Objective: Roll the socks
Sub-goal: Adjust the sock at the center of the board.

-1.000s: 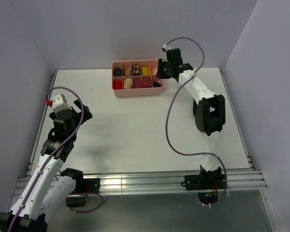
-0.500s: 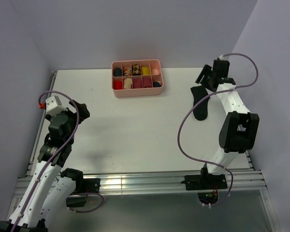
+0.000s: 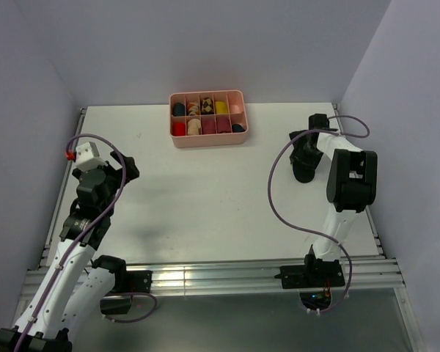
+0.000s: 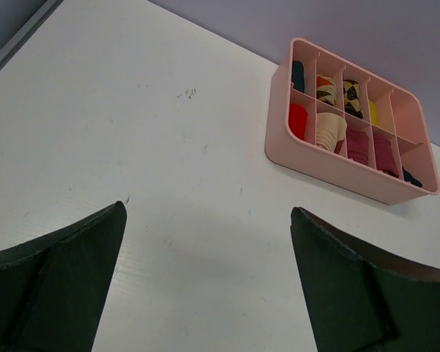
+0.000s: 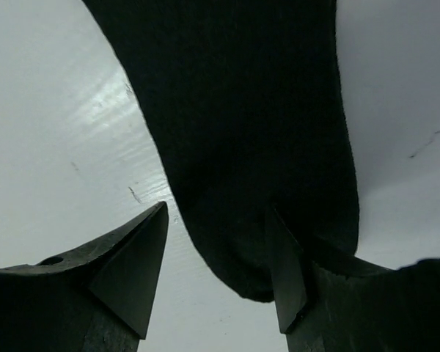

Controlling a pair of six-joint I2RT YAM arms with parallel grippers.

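Found the right fingers (image 5: pixel 128 268) parted to a middling gap, low over the worktop (image 5: pixel 51 110), with the rounded end of a black sock (image 5: pixel 242 132) lying between them. Saw the sock's edge just beside one finger and passing under the tip of the other; could not tell whether either finger pressed on the cloth. Saw the sock lying flat, not pinched or lifted. From above, placed the same sock (image 3: pixel 303 170) on the right side of the worktop (image 3: pixel 205 198), near its right edge, with the right arm bent down over it.

Found the left fingers (image 4: pixel 66 271) spread wide, holding nothing, raised over the left side of the worktop and well apart from the sock.

Beyond them, saw a pink tray (image 4: pixel 330 165) at the far middle of the worktop, split into two rows of compartments. Made out rolled bundles (image 4: pixel 326 132) inside, in red, cream, maroon, yellow, dark and patterned cloth.
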